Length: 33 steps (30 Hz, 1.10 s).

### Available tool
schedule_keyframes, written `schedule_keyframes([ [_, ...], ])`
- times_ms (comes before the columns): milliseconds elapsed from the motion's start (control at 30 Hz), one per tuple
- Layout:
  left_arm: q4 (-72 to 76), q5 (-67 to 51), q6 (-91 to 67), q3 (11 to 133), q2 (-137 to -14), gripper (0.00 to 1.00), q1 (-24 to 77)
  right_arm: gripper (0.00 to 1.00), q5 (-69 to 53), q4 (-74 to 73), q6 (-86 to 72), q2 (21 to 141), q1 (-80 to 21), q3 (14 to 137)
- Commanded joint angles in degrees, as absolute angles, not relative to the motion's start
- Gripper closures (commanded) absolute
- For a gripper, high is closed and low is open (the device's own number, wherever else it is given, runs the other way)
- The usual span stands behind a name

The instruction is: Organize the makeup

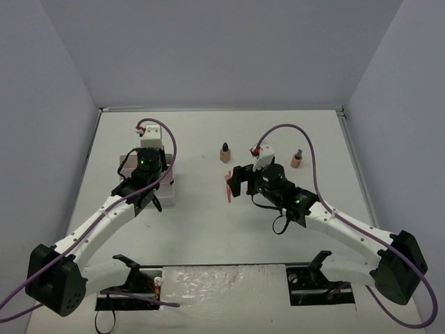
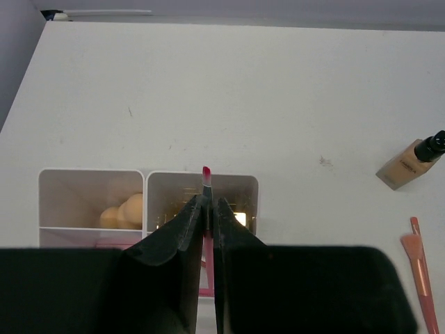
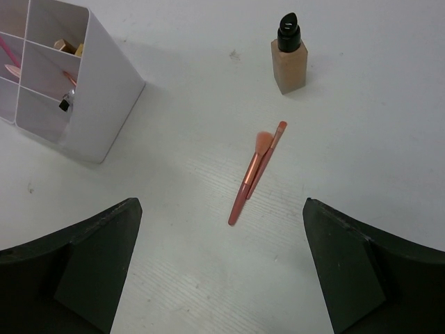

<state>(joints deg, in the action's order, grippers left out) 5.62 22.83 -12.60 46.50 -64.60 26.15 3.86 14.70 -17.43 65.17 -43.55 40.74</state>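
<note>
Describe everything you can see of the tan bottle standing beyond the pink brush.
The tan bottle is square-sided and matte beige, with a glossy black cap bearing a small pale mark. It stands upright on the white table, cap on, just beyond the pink brush without touching it. Nothing grips it.

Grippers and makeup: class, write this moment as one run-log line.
left gripper: shut on pink stick, above organizer | right gripper: open, above pink brushes

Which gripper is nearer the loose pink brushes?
Right. The right gripper hangs open above the pink brushes; the left gripper is over the white organizer, shut on a red-tipped stick.
</note>
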Motion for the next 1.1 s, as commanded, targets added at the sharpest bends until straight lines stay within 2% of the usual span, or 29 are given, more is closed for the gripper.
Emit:
schedule_keyframes([
  [0,16.9,24.2,-10.3,46.4,-65.7,1.0,25.6,0.01,5.6,17.5,-17.0,65.8,-43.0,40.7],
  [333,21.0,24.0,-12.8,41.8,-67.6,0.95,25.6,0.02,5.9,17.6,-17.5,69.3,-42.5,40.9],
  [700,19.8,24.1,-15.3,40.2,-66.9,0.79,25.6,0.03,9.1,15.4,-19.6,76.1,-41.9,43.1],
  [867,15.0,24.5,-15.7,42.1,-65.4,0.57,25.5,0.09,11.6,13.5,-21.1,81.0,-41.7,45.6],
  [1067,4.3,25.3,-19.2,46.6,-61.4,0.19,25.4,0.23,12.1,13.8,-20.6,86.1,-41.5,48.0],
])
